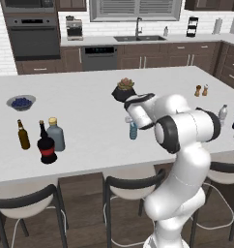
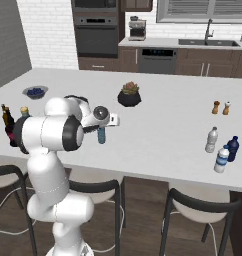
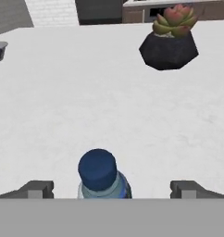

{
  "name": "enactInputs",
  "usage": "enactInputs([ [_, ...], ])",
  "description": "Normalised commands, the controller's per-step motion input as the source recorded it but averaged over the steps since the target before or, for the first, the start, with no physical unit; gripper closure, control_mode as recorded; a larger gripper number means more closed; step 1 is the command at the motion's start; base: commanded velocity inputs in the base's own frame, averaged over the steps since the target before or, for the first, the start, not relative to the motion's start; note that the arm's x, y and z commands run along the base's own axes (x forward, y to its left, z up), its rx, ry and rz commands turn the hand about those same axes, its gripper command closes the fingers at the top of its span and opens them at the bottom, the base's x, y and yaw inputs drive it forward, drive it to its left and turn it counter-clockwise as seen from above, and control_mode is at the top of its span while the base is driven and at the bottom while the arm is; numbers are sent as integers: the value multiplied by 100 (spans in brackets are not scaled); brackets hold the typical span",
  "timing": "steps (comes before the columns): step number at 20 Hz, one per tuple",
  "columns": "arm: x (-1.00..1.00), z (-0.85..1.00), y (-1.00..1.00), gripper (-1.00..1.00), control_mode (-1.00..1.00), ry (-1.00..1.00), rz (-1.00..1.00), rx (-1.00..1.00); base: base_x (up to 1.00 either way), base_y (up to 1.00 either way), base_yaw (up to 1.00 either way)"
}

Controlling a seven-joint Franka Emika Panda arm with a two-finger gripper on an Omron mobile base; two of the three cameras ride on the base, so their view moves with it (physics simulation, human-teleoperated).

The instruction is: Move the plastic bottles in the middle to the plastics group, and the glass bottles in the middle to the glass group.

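Note:
A blue-tinted plastic bottle (image 3: 102,178) with a blue cap stands in the middle of the island (image 1: 90,97), also seen under my hand (image 1: 133,131) (image 2: 101,136). My gripper (image 3: 112,189) hovers over it, open, with one fingertip on each side and clear of it. The black glass bottle (image 1: 46,146) with a red label stands at the left next to the slim brown bottle (image 1: 23,134) and the grey-blue flask (image 1: 55,134). At the right, a labelled clear plastic bottle (image 2: 221,160) stands by the pale-capped bottle (image 2: 211,140) and the dark blue container (image 2: 233,148).
A black pot with a succulent (image 3: 169,46) sits beyond the bottle. There is a bowl of blueberries (image 1: 21,101) at the far left and two shakers (image 2: 220,107) at the right. Stools (image 1: 131,186) line the island's near edge.

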Motion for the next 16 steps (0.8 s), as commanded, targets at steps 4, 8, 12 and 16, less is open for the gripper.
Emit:
enactInputs([
  [4,20,-18,10,-100,-100,0,0,0,0,0,0],
  [8,7,-26,9,-100,-100,0,0,0,0,0,0],
  [12,0,-9,4,-100,-100,0,0,0,0,0,0],
  [16,0,0,0,-100,-100,0,0,0,0,0,0],
])
